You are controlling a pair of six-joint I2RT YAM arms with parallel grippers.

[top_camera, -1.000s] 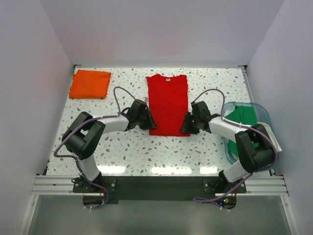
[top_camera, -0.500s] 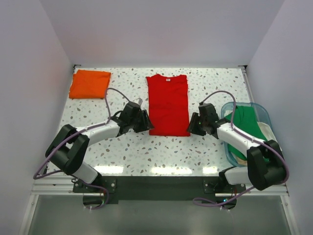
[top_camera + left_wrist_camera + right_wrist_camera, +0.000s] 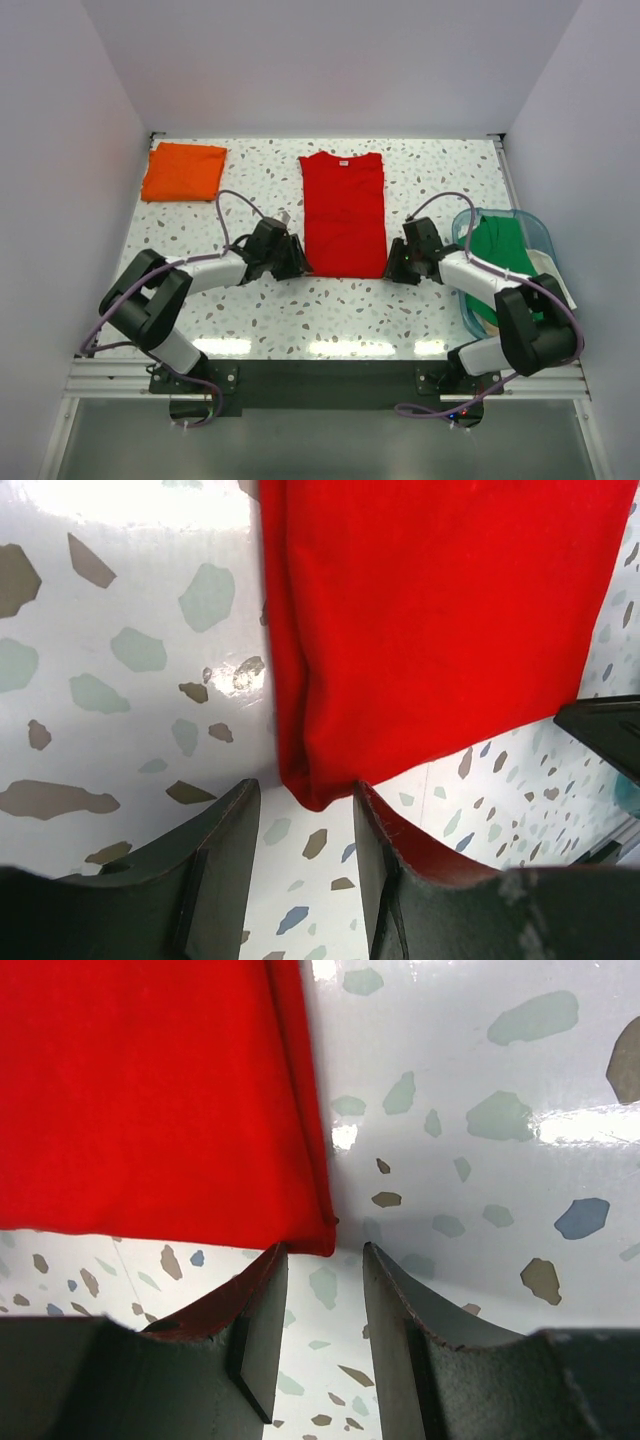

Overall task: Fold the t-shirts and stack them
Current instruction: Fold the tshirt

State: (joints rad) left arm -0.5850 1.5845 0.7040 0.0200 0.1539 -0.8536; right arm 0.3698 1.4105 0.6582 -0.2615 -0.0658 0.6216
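Shirt [image 3: 343, 212] lay flat on the desk [image 3: 300, 310]. Its near corners sat just before the spread left claw [image 3: 305, 795] and right claw [image 3: 324, 1254].

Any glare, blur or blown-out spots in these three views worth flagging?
Top external: sharp and evenly lit, but white glare streaks sit on the table along its near edge. Left wrist: blown-out patch on the tabletop at top left; red t-shirt in focus, left gripper dark and soft-edged. Right wrist: small specular spots beside the shirt's corner; right gripper underexposed, little detail.

Red t-shirt [image 3: 343, 212] flat, orange t-shirt [image 3: 183, 171] folded
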